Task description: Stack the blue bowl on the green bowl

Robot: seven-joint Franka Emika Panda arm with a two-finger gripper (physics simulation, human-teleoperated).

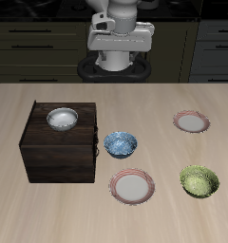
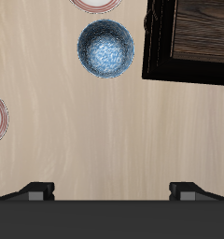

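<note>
My gripper (image 2: 112,189) hangs high above the table (image 2: 95,121) with both fingertips (image 2: 35,189) spread wide apart and nothing between them, so I judge the step in hand is the approach to the blue bowl (image 2: 106,49). Going from the table's front edge backward in the exterior view: the green bowl (image 1: 199,180) sits near the front, and a pink-rimmed plate (image 1: 132,186) lies slightly nearer to it, just beside and forward of the blue bowl, roughly at its five o'clock. The blue bowl (image 1: 121,144) stands upright close to the dark wooden cabinet (image 1: 59,142), not touching it as far as I can tell, with the green bowl at about its four o'clock, well apart. A silvery-white bowl (image 1: 62,119) rests on top of the cabinet, and a second pink-rimmed plate (image 1: 191,121) lies farther back, at about twelve o'clock from the green bowl. To do this well, I think I should travel over the blue bowl, then come straight down and pinch one wall of its rim, choosing the side facing away from the cabinet so my open fingers do not strike the cabinet's edge. A firm rim grip, a clean lift above the plate, and a level carry toward the green bowl should let it nest without tipping
</note>
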